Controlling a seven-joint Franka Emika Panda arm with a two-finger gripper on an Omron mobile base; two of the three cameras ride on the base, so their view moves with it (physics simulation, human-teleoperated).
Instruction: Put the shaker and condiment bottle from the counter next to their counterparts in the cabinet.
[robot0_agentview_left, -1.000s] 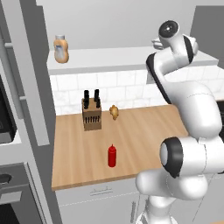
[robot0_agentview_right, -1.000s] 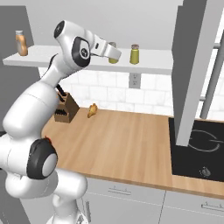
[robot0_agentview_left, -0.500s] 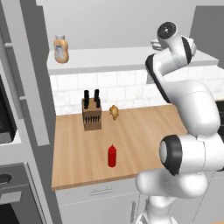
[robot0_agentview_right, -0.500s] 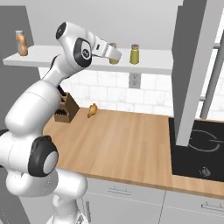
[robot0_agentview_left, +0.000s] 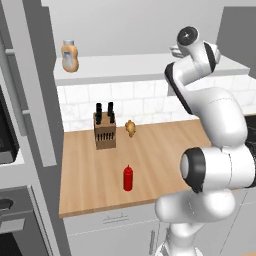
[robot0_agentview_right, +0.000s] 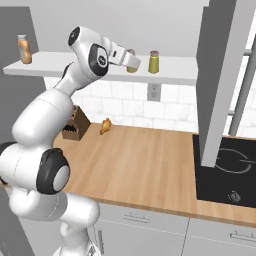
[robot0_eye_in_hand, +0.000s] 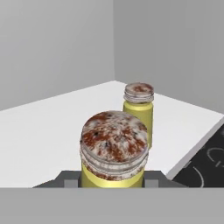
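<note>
The shaker (robot0_eye_in_hand: 113, 151) has a smooth olive-yellow body and a grey metal cap mottled with rusty brown; its counterpart (robot0_eye_in_hand: 138, 109), just beyond it on the cabinet (robot0_eye_in_hand: 52, 127), looks the same. The cabinet shelf is matt white, its back wall plain matt grey. Below the cabinet, the counter (robot0_agentview_left: 160, 155) is light wood with visible grain, and the condiment bottle (robot0_agentview_left: 128, 178) on it is smooth red plastic.
</note>
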